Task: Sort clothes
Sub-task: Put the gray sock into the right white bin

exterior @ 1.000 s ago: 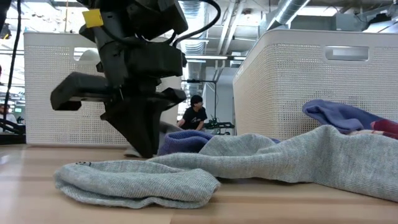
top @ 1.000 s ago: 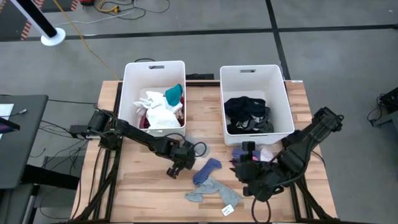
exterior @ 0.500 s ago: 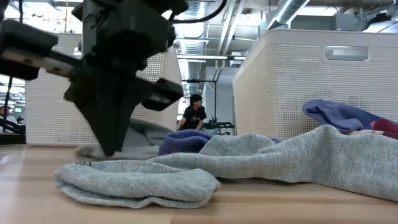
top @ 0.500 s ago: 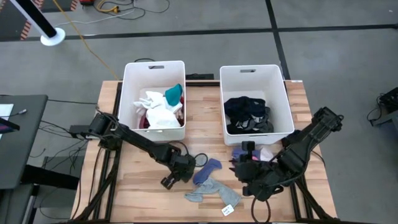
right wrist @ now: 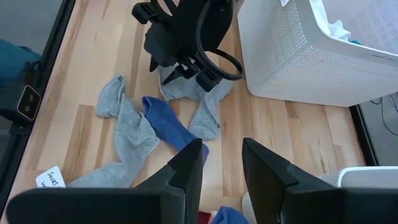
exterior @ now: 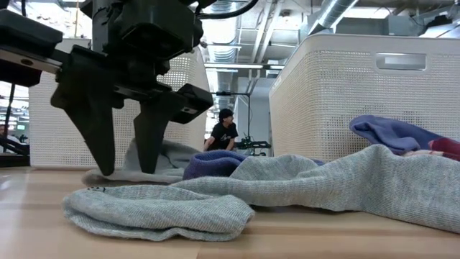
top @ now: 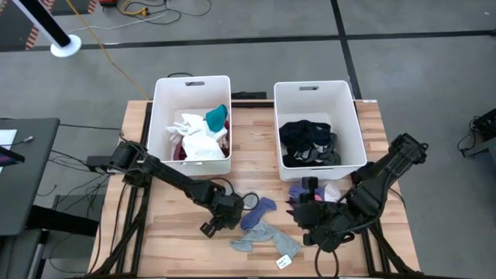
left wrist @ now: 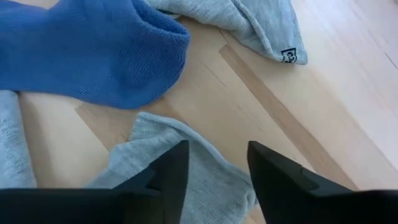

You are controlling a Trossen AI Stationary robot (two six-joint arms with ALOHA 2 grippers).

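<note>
Loose clothes lie on the wooden table: a blue sock [top: 260, 208], grey socks [top: 263, 235] with a paper tag [top: 284, 261], and a purple garment [top: 298, 188]. My left gripper [top: 223, 215] is open and points down. Its two fingers [exterior: 100, 144] stand over a small grey sock [left wrist: 205, 177] beside the blue sock [left wrist: 93, 56]. My right gripper [top: 306, 211] is open and empty, near the purple garment, and waits there. My left gripper comes from above with one fingertip on either side of the small grey sock's end [exterior: 169, 155], which lies flat on the table. I cannot tell whether the fingertips touch the cloth.
Two white bins stand at the far side. The left one [top: 163, 116] holds white, teal and maroon clothes; the right one [top: 356, 132] holds dark clothes. The right wrist view shows the left gripper [right wrist: 186, 37] and bare wood around the socks. A person shows far behind the table [exterior: 224, 133].
My left gripper has gone toward the table's near edge and risen a little by the blue sock, turning as it went. Its fingers, together before, now stand apart: it has opened. The small grey sock has shifted; the other clothes lie where they were.
</note>
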